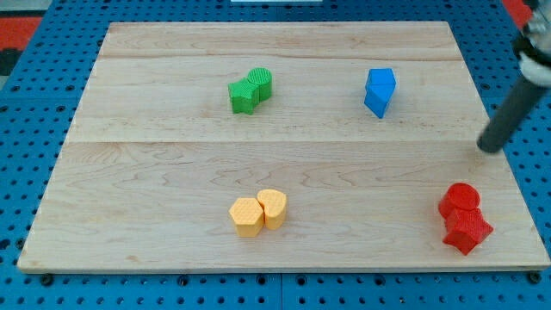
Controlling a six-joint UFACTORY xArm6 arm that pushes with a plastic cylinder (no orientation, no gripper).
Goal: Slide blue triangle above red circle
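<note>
The wooden counter is filling nearly the whole view, lying on a blue pegboard that is showing around its edges. I am carrying no claw, so there is nothing to call released or clenched; I am ending in a dark rod, and my tip is resting at about three o'clock on the counter, close to its edge.

The blue triangle is sitting at roughly one o'clock from the counter's middle, touching a blue cube, well apart from my tip, which is lying toward four o'clock from it. The red circle is sitting at about four o'clock near the corner, with a red star-like block touching it at its six o'clock side. My tip is hovering at about one o'clock from the red circle, near but not touching.

Two green blocks are pressing together at eleven o'clock: a green cylinder and a green block at its seven o'clock. Two yellow blocks are touching at six o'clock: a yellow hexagon-like block and a yellow block at its two o'clock.
</note>
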